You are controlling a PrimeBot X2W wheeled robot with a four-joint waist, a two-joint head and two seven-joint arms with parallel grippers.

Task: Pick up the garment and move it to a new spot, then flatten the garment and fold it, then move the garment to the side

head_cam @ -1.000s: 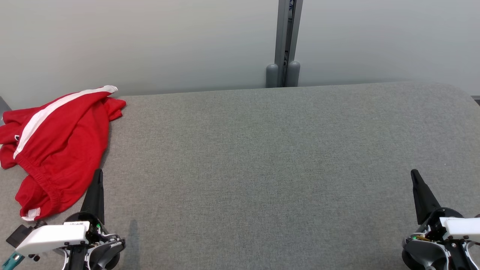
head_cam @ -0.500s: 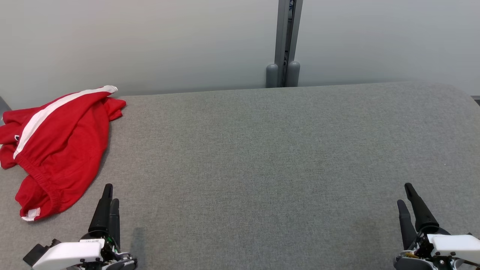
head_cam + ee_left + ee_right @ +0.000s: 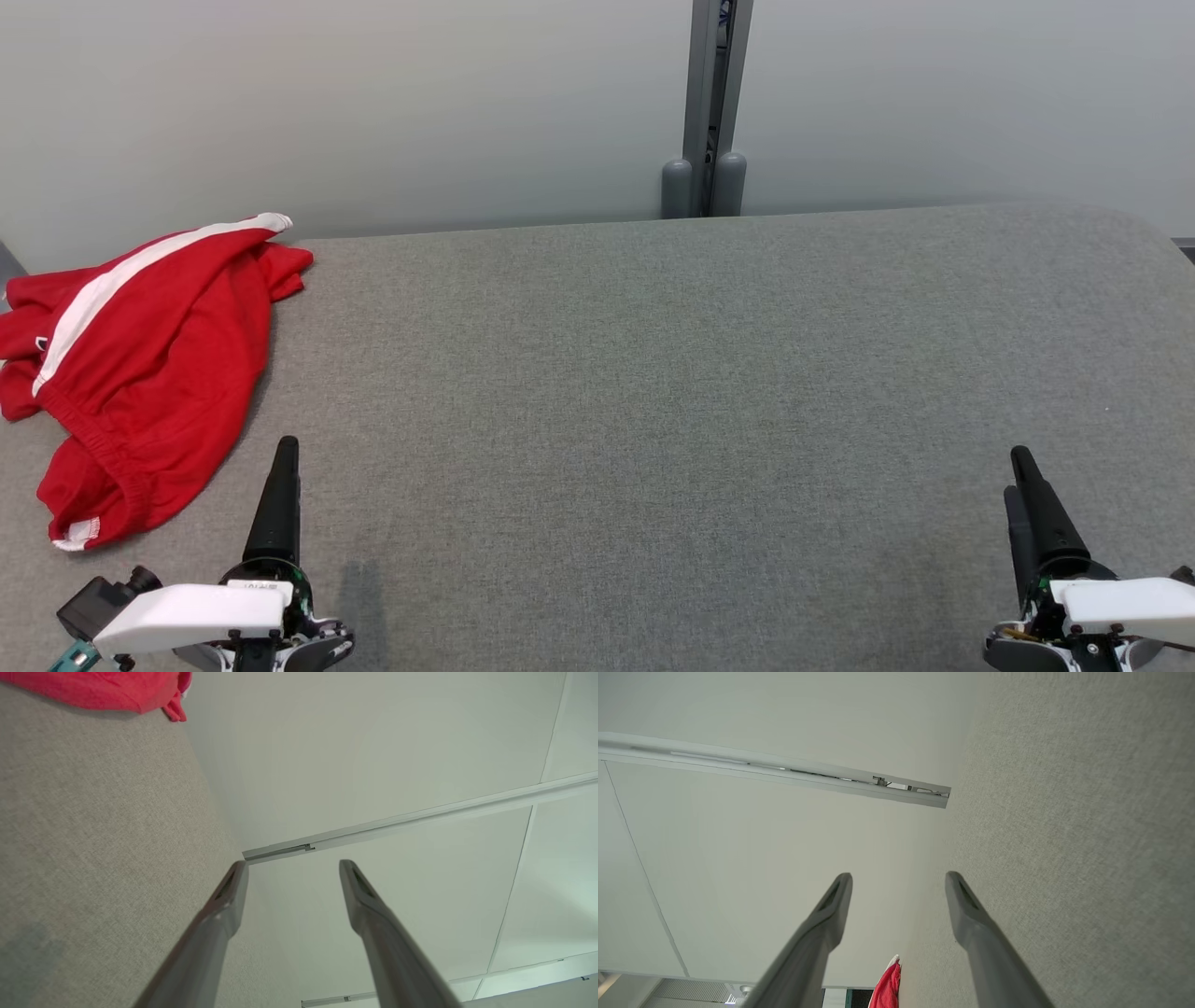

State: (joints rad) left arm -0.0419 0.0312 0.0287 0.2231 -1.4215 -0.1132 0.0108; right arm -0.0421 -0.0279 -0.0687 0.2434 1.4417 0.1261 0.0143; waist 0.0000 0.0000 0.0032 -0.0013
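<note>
The left gripper (image 3: 285,453) and right gripper (image 3: 1016,474) are each showing two long black fingers (image 3: 278,513) tapering to blunt tips, set in round dark hubs (image 3: 273,569). White angular covers (image 3: 191,611) are capping both wrists, with small dark screws (image 3: 229,636) beneath. A black block (image 3: 89,607) and teal tip (image 3: 70,658) are jutting beside the left cover.

No lettering, number, brand or sign was legible in any view; a tiny dark mark (image 3: 42,343) on the garment (image 3: 149,355), left edge, was unreadable.
</note>
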